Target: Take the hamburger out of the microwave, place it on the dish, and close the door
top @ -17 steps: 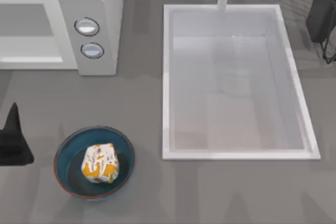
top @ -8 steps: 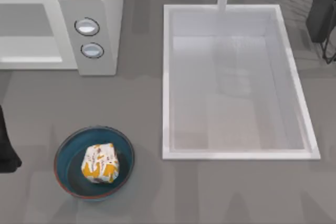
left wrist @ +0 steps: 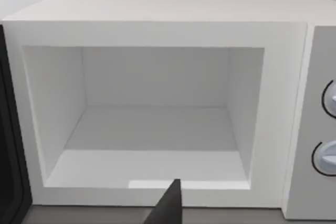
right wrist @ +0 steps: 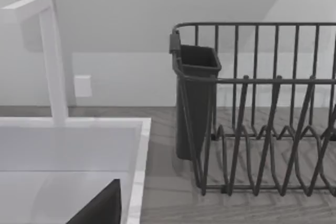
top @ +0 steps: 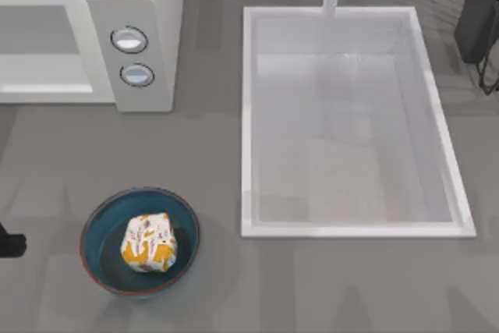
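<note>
1. Teal-blue dish [top: 140,241] is sitting on the grey counter [top: 210,154] in front of the microwave [top: 144,29], and the hamburger [top: 148,243] is resting in its dark centre, so I am judging the transfer done

2. I am seeing my left gripper [top: 9,245] as a dark sliver at the top view's left edge, just beside the dish but apart from it; one dark fingertip [left wrist: 167,205] is poking into the left wrist view, and I cannot tell whether that pincer is open or closed

3. I am looking straight into the microwave's white cavity [left wrist: 152,124], which is bare, with the two knobs [left wrist: 328,129] on the panel and the dark door [left wrist: 10,145] swung out at the cavity's hinge side

4. I am keeping my right arm parked at the far right by the dish rack [right wrist: 262,114], beyond the sink [top: 351,122]; a dark wedge of its gripper [right wrist: 100,208] is showing over the sink rim, and I cannot tell how that pincer stands either

5. I am weighing closing the door as the remaining step; the risks are that the arm clips the dish and tips the hamburger, or that a push near the hinge leaves the door ajar or shifts the microwave
</note>
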Robot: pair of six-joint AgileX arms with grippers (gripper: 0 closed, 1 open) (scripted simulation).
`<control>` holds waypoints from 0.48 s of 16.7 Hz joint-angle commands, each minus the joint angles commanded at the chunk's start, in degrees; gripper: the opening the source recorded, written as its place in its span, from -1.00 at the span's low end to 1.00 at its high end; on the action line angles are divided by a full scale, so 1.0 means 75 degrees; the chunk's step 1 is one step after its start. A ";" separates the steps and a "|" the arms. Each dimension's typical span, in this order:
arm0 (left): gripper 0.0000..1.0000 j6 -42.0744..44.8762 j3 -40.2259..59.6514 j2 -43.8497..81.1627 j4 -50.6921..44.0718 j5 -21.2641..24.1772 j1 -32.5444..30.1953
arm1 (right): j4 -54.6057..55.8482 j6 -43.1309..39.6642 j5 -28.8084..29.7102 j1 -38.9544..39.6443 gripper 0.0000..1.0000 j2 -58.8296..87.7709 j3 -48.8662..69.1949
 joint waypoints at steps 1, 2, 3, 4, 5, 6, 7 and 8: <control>-0.21 0.0000 0.0000 0.0000 0.0000 0.0000 0.0000 | 0.0000 0.0000 0.0000 0.0000 1.00 0.0000 0.0000; -0.36 0.0000 0.0000 0.0000 0.0000 0.0000 0.0000 | 0.0000 0.0000 0.0000 0.0000 1.00 0.0000 0.0000; -0.51 0.0000 0.0000 0.0000 0.0000 0.0000 0.0000 | 0.0000 0.0000 0.0000 0.0000 1.00 0.0000 0.0000; -0.66 0.0000 0.0000 0.0000 0.0000 0.0000 0.0000 | 0.0000 0.0000 0.0000 0.0000 1.00 0.0000 0.0000; -0.81 0.0000 0.0000 0.0000 0.0000 0.0000 0.0000 | 0.0000 0.0000 0.0000 0.0000 1.00 0.0000 0.0000; -0.96 0.0000 0.0000 0.0000 0.0000 0.0000 0.0000 | 0.0000 0.0000 0.0000 0.0000 1.00 0.0000 0.0000; -1.00 0.0000 0.0000 0.0000 0.0000 0.0000 0.0000 | 0.0000 0.0000 0.0000 0.0000 1.00 0.0000 0.0000; -1.00 0.0000 0.0000 0.0000 0.0000 0.0000 0.0000 | 0.0000 0.0000 0.0000 0.0000 1.00 0.0000 0.0000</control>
